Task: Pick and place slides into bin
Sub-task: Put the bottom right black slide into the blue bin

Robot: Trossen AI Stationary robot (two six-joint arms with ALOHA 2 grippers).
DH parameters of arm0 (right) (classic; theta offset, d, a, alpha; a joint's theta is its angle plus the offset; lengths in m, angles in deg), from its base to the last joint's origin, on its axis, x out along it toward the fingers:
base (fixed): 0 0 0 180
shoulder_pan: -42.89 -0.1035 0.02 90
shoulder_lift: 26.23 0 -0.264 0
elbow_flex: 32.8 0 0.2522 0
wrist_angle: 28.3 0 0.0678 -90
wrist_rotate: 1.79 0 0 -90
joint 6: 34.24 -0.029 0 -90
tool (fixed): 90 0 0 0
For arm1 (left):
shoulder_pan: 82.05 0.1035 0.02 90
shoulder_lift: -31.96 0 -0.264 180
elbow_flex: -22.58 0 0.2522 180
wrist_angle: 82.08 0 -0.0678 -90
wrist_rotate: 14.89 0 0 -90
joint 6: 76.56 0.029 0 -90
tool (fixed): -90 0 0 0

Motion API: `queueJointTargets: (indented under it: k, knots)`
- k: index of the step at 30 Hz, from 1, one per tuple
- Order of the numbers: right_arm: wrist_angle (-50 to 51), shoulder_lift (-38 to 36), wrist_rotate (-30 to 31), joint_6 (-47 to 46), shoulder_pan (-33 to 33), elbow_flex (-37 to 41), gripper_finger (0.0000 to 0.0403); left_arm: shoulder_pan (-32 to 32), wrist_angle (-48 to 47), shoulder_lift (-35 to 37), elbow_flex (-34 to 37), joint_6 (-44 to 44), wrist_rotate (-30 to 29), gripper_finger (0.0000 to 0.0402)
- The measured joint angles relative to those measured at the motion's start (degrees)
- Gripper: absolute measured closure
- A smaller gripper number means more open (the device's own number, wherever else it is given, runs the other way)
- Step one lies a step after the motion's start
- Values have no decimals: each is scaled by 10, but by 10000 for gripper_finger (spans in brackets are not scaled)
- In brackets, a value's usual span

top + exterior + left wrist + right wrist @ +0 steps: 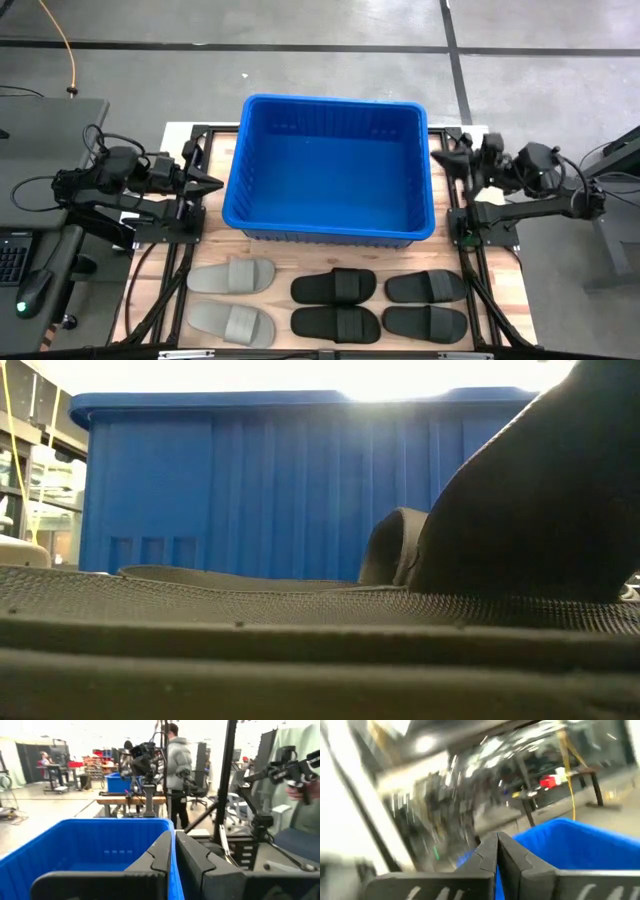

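Note:
The blue bin [330,170] stands at the table's middle, far side, and is empty inside. Six slides lie in two rows on the table's near part: two light grey [232,276] [232,322] on the left, four black [335,287] [337,323] [427,287] [426,322] to the right. My left gripper [215,184] is shut and empty beside the bin's left wall. My right gripper [445,157] is shut and empty beside the bin's right wall. The low view shows a black slide [300,610] close up with the bin [250,490] behind.
Each arm's base frame stands on the table beside the bin, the left one [165,215] and the right one [490,215]. In the left wrist view, a person [177,765] stands beyond the table among workbenches and chairs.

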Motion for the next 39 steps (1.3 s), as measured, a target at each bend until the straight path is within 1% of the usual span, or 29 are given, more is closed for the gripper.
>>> queueJointTargets:
  k: [2, 3, 5, 7, 8, 9, 11, 15, 17, 18, 19, 21, 25, 28, 30, 32, 33, 35, 38, 39]
  knots:
    - [-17, 5, 39, -101, 0, 0, 403, 0, 3, 0, 0, 0, -3, 382]
    - [-24, 8, 61, -135, 0, 0, 402, 0, 5, 0, 0, -2, -9, 383]
    - [-23, 10, 122, -187, 0, 0, 402, 0, 9, -3, 0, -11, -30, 383]
    - [-7, 9, 146, -270, 0, 0, 402, 0, 22, -10, 0, -46, -60, 382]
    - [-7, 9, 139, -295, 0, 0, 402, 0, 26, -13, 0, -62, -68, 382]
    - [-8, 9, 114, -303, 0, 0, 402, 0, 30, -16, 0, -72, -71, 383]
    - [-9, 10, 50, -314, -1, 0, 402, 0, 33, -19, 0, -78, -72, 383]
    - [-12, 23, -84, -400, -1, 0, 402, 0, 35, -33, 0, -103, -78, 383]
    - [-28, 37, -164, -431, -2, 0, 402, 0, 35, -40, 0, -106, -74, 383]
    - [-39, 45, -196, -444, -6, 0, 402, 0, 35, -43, 0, -105, -72, 382]
    - [-49, 54, -213, -461, -12, 0, 402, 0, 35, -46, 0, -105, -70, 382]
    - [-71, 74, -211, -491, -33, 0, 402, 0, 32, -51, 0, -95, -70, 383]
    - [-121, 125, -178, -546, -100, 0, 402, 0, 31, -56, 0, -92, -70, 382]
    - [-177, 167, -126, -585, -148, 0, 402, 0, 31, -55, 0, -93, -70, 383]
    - [-219, 193, -107, -589, -167, 0, 402, 0, 31, -55, 0, -99, -69, 385]
    - [-236, 214, -78, -608, -172, 0, 402, 0, 31, -55, 0, -101, -65, 385]
    - [-241, 223, -73, -612, -176, 0, 402, 0, 31, -55, 0, -101, -64, 384]
    - [-242, 239, -76, -637, -185, 0, 402, 0, 31, -55, 0, -101, -61, 385]
    - [-241, 262, -116, -671, -201, 0, 402, 0, 30, -55, 0, -101, -60, 385]
    - [-231, 269, -121, -686, -207, 0, 402, 0, 30, -55, 0, -101, -59, 385]
